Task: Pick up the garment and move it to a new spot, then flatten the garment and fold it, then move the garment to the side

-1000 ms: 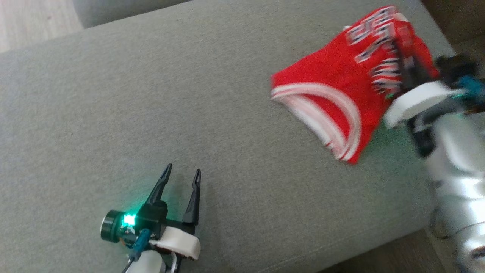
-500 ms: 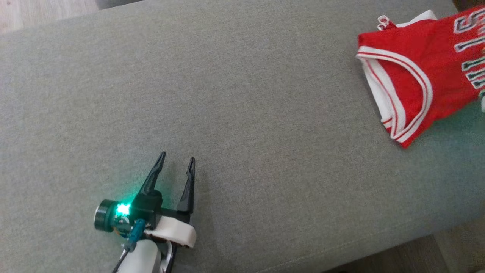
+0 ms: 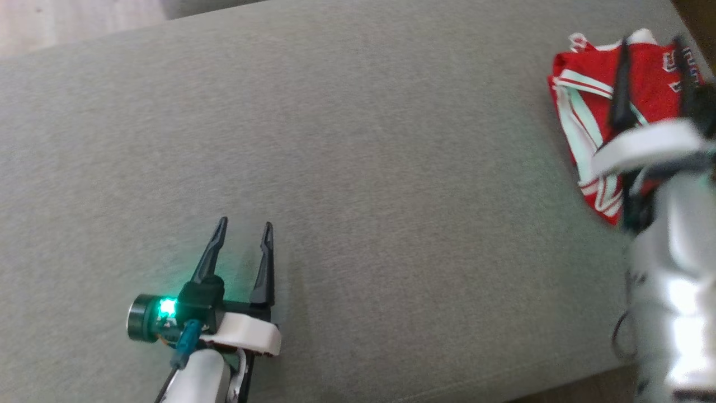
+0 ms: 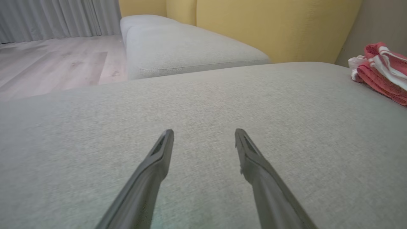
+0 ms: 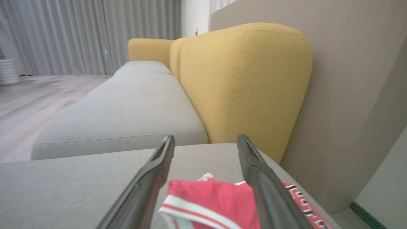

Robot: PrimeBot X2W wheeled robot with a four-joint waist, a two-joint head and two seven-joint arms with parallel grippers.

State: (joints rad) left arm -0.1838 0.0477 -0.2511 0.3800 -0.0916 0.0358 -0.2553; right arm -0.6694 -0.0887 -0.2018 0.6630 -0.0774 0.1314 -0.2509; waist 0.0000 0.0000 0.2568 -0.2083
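Head view: right pincer (image 3: 651, 42) newly open

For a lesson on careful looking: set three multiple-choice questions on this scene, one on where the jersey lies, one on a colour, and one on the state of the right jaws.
1. In the head view, where on the seat does the jersey lie?
A. middle
B. near left edge
C. far right corner

2. What colour is the backrest?
A. blue
B. yellow
C. black

3. How do the right jaws stand?
A. open, over the jersey
B. shut on the jersey
C. shut, away from the jersey

Answers:
1 C: the head view shows it at the seat's upper right.
2 B: both wrist views show it yellow.
3 A: the right wrist view shows them apart, with the jersey lying loose below.
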